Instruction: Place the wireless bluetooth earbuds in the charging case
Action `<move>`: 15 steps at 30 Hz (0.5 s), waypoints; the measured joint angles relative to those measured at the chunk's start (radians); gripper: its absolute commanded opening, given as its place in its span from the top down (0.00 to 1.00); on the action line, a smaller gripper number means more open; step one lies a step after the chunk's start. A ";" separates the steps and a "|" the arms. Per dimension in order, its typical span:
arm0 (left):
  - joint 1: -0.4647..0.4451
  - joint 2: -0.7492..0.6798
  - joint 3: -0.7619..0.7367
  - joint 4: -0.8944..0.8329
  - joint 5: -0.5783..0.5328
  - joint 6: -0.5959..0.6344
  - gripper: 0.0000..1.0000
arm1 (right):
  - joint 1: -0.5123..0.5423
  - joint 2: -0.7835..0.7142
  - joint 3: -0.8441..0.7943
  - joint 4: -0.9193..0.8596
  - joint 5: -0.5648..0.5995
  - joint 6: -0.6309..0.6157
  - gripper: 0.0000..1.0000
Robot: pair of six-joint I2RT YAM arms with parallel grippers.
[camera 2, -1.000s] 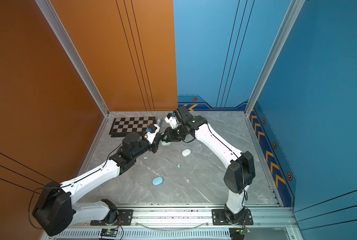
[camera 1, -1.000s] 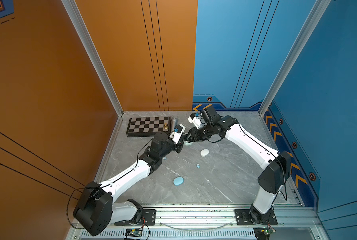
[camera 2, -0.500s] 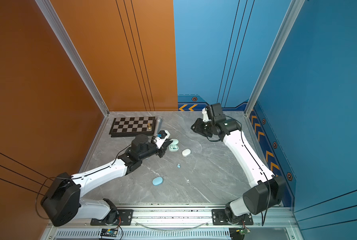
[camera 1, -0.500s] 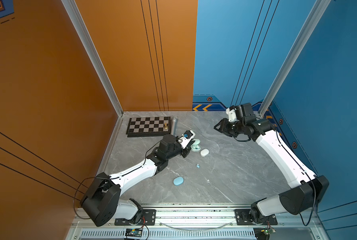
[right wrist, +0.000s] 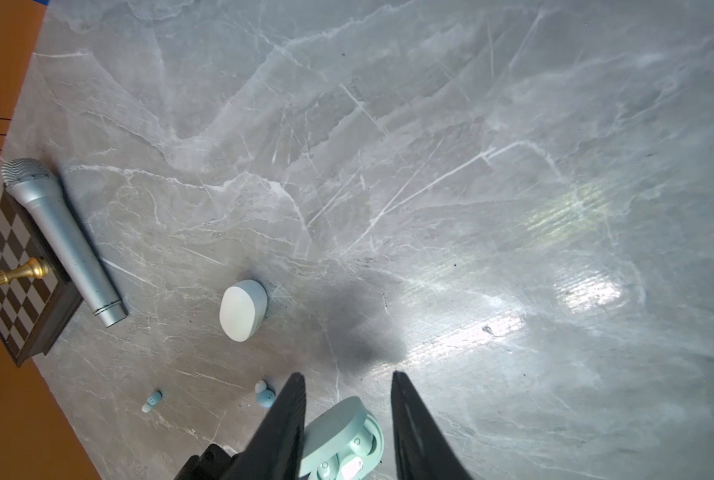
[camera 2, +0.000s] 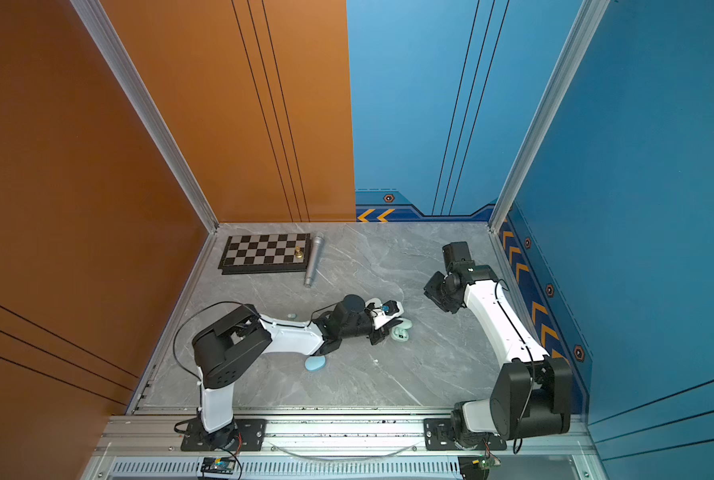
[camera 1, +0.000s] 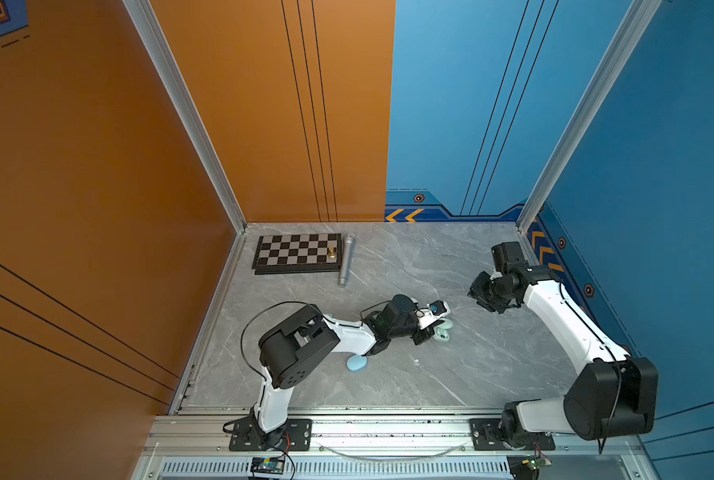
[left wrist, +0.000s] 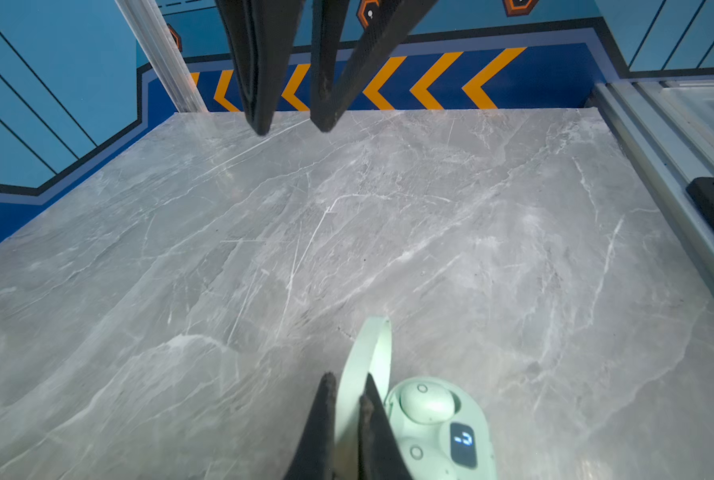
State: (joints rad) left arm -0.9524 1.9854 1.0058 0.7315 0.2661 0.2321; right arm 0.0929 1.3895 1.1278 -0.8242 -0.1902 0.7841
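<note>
left gripper [left wrist: 347, 388] low, pinching charging case lid [left wrist: 372, 347] (upright) — right gripper [right wrist: 347, 375] aloft

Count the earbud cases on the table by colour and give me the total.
green case, lid open: 1
white case: 1
blue case: 1
Total: 3

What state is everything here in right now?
Pale green oval charging case: open, screen lit.
White oval case: closed.
Light blue oval case: closed.
Two light blue earbuds: loose on grey marble table.
Left hand: shut on green case's lid.
Right hand: open, empty.
</note>
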 measured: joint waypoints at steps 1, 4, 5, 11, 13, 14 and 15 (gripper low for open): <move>-0.005 0.019 0.012 0.010 -0.001 -0.003 1.00 | -0.001 0.001 -0.006 -0.002 -0.001 0.000 0.62; -0.016 0.067 0.043 0.034 -0.012 -0.010 0.97 | -0.002 0.010 -0.016 -0.004 -0.015 -0.001 0.62; -0.017 0.075 0.046 0.039 -0.016 -0.012 0.96 | -0.002 0.016 -0.017 -0.005 -0.018 -0.002 0.62; -0.026 0.125 0.064 0.066 -0.034 -0.020 0.91 | -0.003 0.055 -0.017 -0.006 -0.027 -0.006 0.61; -0.028 0.140 0.068 0.066 -0.037 -0.023 0.86 | -0.003 0.061 -0.017 -0.006 -0.032 -0.008 0.61; -0.028 0.146 0.068 0.065 -0.039 -0.024 0.84 | -0.003 0.061 -0.017 -0.006 -0.034 -0.009 0.61; -0.029 0.148 0.068 0.066 -0.041 -0.025 0.83 | -0.003 0.062 -0.017 -0.006 -0.035 -0.009 0.61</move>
State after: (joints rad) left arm -0.9813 2.1334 1.0737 0.7975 0.2249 0.2073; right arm 0.0895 1.4513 1.1110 -0.8307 -0.2249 0.7750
